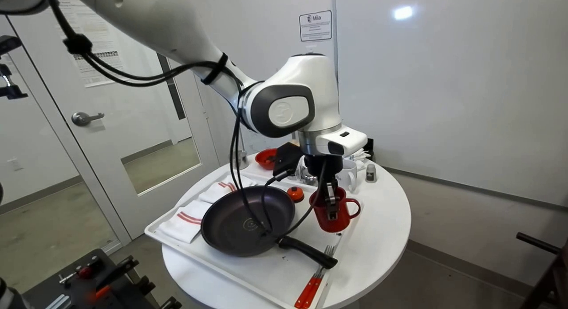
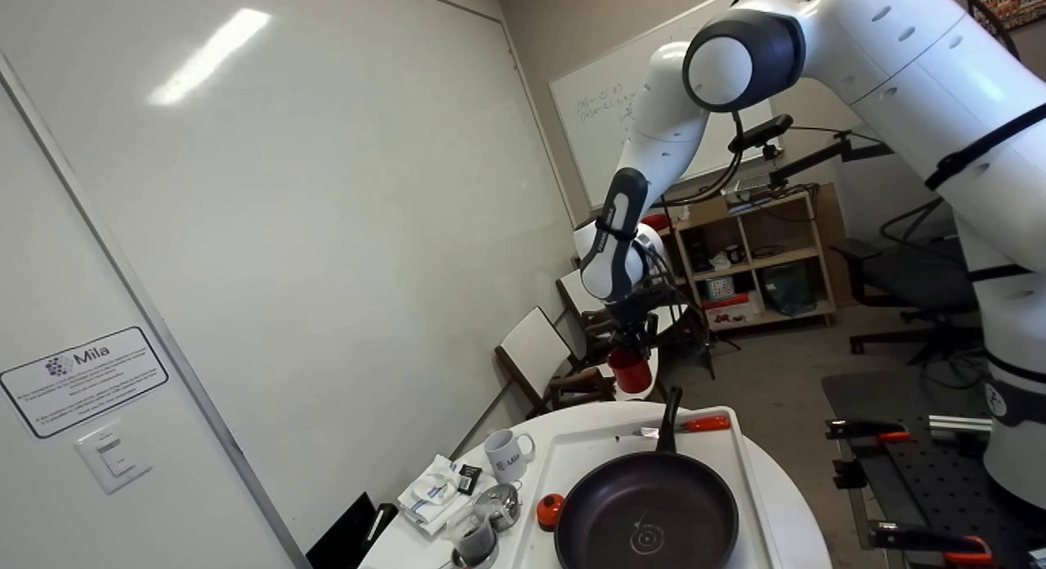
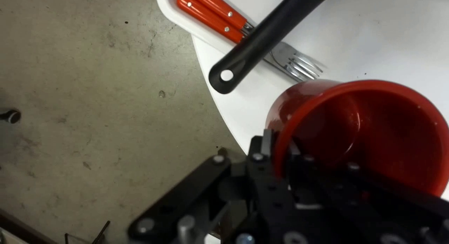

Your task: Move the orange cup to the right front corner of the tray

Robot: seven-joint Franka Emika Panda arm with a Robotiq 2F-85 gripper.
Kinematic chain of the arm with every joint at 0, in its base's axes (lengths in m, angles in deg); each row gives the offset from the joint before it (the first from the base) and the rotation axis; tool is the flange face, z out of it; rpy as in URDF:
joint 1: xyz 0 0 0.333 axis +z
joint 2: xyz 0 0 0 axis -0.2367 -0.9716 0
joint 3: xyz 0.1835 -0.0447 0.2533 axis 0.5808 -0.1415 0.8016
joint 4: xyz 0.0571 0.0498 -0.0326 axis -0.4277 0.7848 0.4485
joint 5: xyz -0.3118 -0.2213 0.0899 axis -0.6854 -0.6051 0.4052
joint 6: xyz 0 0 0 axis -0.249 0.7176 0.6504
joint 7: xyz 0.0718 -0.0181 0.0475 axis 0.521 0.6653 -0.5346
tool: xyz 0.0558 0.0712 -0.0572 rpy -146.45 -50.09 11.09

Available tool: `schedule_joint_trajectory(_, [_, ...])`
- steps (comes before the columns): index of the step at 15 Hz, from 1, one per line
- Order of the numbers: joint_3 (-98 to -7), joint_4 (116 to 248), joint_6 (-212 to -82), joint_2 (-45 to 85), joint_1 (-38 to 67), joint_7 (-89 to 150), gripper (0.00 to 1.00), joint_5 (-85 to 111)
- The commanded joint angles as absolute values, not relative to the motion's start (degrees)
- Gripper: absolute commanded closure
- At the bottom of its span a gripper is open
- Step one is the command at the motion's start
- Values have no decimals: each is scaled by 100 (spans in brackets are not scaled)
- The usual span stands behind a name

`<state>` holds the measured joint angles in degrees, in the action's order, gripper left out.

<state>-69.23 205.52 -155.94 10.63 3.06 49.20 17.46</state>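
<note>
The orange cup [image 1: 345, 214] looks red-orange and glossy, with a handle on its side. It also shows in an exterior view [image 2: 631, 374] and in the wrist view [image 3: 389, 131]. My gripper [image 1: 332, 211] is shut on its rim. In the wrist view one finger of the gripper [image 3: 280, 146] is outside the wall and one inside. The cup hangs in the air above the edge of the white tray [image 1: 262, 273], near the fork tips. The cup's underside is hidden. The tray also shows in an exterior view [image 2: 764, 512].
A black frying pan [image 1: 248, 222] lies on the tray, its handle crossing a knife and fork with orange handles [image 1: 309, 291]. Folded towels [image 1: 182, 222] and a round orange object [image 1: 295, 194] are on the tray. A white mug [image 2: 505, 456] and metal pot [image 2: 500, 505] stand beside it.
</note>
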Motion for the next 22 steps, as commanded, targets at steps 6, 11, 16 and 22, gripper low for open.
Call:
schedule_joint_trajectory(6, [-7078, 21709, -15770, 2115, 419, 5096, 98, 1322])
schedule_joint_trajectory(11, [-6789, 21886, -15499, 2345, 327, 4876, 98, 1661])
schedule_joint_trajectory(16, [-6484, 21912, -15178, 2365, 305, 4798, 98, 1987])
schedule_joint_trajectory(22, [-6221, 21821, -14698, 2276, 230, 4473, 98, 2619])
